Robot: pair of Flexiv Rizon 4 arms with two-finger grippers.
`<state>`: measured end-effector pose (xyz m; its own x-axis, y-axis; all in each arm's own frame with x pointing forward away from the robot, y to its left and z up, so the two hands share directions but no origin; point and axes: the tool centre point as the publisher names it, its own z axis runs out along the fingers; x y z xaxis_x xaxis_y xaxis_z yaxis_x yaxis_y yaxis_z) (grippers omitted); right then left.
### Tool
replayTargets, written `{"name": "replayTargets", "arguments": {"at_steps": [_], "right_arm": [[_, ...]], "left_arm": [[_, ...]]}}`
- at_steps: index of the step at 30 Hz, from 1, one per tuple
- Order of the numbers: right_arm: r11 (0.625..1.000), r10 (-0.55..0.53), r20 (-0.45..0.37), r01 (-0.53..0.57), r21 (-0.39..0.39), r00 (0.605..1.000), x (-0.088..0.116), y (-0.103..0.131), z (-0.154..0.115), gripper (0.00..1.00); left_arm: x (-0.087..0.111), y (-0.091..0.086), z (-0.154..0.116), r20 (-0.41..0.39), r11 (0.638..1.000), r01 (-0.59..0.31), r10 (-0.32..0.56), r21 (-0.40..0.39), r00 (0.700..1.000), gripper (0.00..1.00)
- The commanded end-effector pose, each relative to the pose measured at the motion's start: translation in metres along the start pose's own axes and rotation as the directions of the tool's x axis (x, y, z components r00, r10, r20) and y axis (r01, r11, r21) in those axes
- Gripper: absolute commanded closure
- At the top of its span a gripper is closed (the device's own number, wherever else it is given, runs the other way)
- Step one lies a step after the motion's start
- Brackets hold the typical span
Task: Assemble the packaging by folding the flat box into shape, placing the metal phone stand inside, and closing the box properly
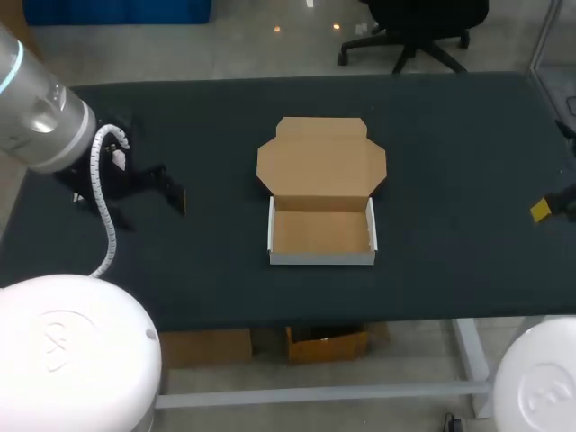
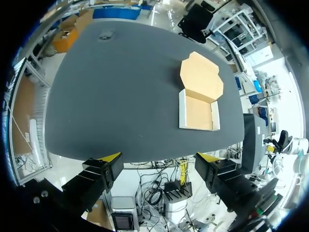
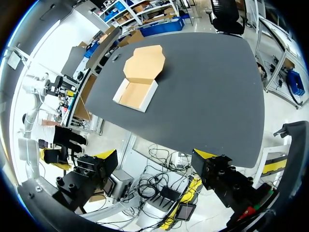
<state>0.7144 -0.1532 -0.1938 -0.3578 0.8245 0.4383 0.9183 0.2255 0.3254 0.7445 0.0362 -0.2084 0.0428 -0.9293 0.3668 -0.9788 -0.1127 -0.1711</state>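
Observation:
The cardboard box [image 1: 322, 234] stands folded into a white-walled tray at the table's middle. Its brown lid [image 1: 321, 165] lies open and flat behind it, and the tray is empty. The box [image 2: 198, 110] lies well to the right of my left gripper [image 2: 159, 159], whose fingers are open and empty. In the head view the left gripper [image 1: 153, 205] hangs over the table's left part. My right gripper [image 3: 155, 154] is open and empty too, far from the box [image 3: 136, 93], at the table's right edge [image 1: 544, 209]. A small grey object [image 2: 105, 35], too small to identify, sits at the far left corner.
The dark table top [image 1: 450, 162] stretches bare around the box on both sides. In the head view my left arm [image 1: 40, 112] covers the far left corner. The small grey object [image 3: 117, 57] lies well to the left of the lid near the table's edge.

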Motion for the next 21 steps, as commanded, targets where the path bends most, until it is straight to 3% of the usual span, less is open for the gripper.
{"name": "replayTargets", "arguments": {"at_steps": [1, 6, 21], "right_arm": [[1.0, -0.001, -0.002, 0.001, 0.001, 1.0, 0.001, 0.0, -0.002, 0.0], [1.0, -0.001, -0.002, 0.001, 0.001, 1.0, 0.001, 0.0, -0.002, 0.0], [1.0, -0.001, -0.002, 0.001, 0.001, 1.0, 0.001, 0.0, -0.002, 0.0]], "left_arm": [[-0.004, -0.017, 0.018, 0.033, 1.0, 0.01, -0.01, -0.021, 0.999, 0.0], [-0.015, -0.026, 0.029, 0.027, 0.998, 0.048, -0.047, -0.047, 0.999, 0.0], [-0.028, -0.031, 0.053, 0.059, 0.996, 0.007, -0.002, -0.086, 0.998, 0.0]]}}
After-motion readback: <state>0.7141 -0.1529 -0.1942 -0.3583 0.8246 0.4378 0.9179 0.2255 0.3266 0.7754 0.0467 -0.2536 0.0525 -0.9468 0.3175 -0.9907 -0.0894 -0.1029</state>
